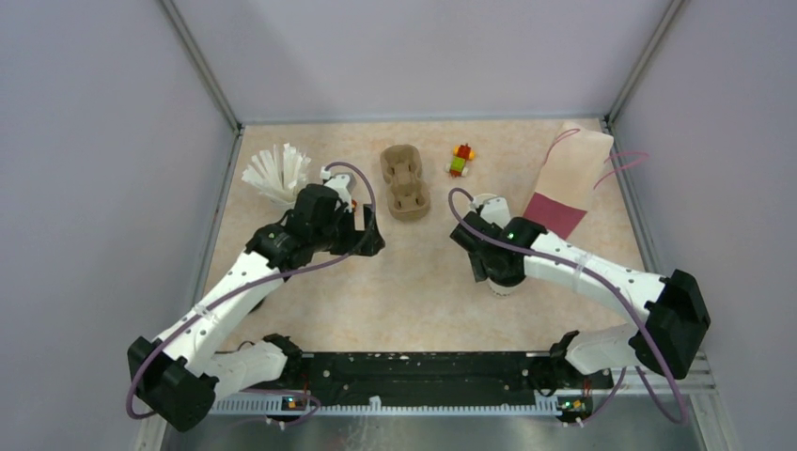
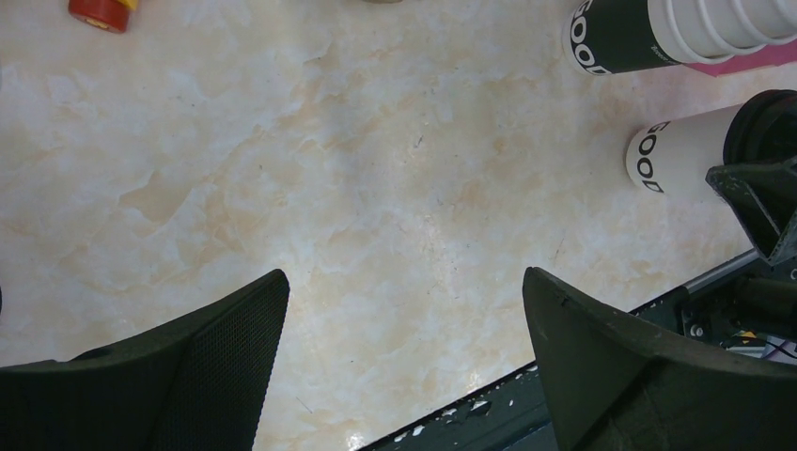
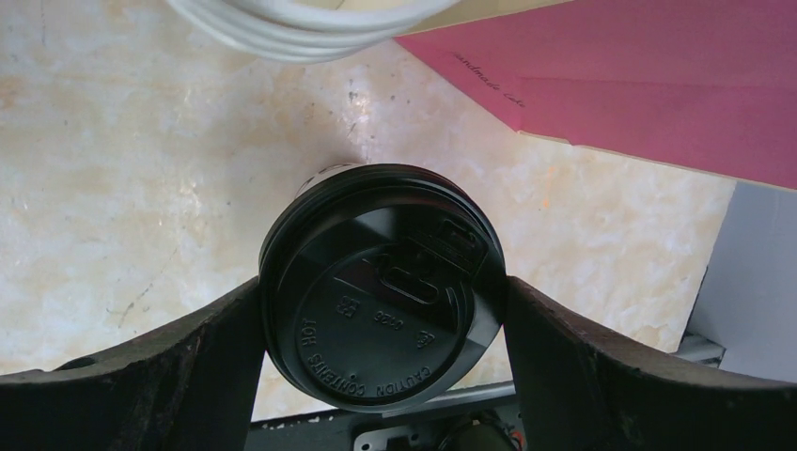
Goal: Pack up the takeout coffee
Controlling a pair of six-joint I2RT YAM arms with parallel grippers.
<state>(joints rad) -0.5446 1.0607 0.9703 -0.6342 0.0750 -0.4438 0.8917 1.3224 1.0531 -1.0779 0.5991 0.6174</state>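
A takeout coffee cup with a flat black lid (image 3: 381, 287) sits between my right gripper's (image 3: 381, 293) fingers, which touch the lid's rim on both sides. In the left wrist view the same cup (image 2: 679, 160) shows white with black "GOOD" lettering, and the right gripper (image 2: 763, 193) is at its lid. In the top view the right gripper (image 1: 496, 272) hides most of this cup. A stack of lidless paper cups (image 2: 658, 28) with a dark band stands just beyond it (image 1: 489, 205). My left gripper (image 2: 404, 282) is open and empty over bare table (image 1: 369, 240).
The brown pulp two-hole tray (image 1: 404, 183) lies at the back centre. A beige cup of white sticks (image 1: 277, 174) stands at the back left. A small red and yellow toy (image 1: 461, 160) and a beige and pink paper bag (image 1: 573, 178) lie at the back right.
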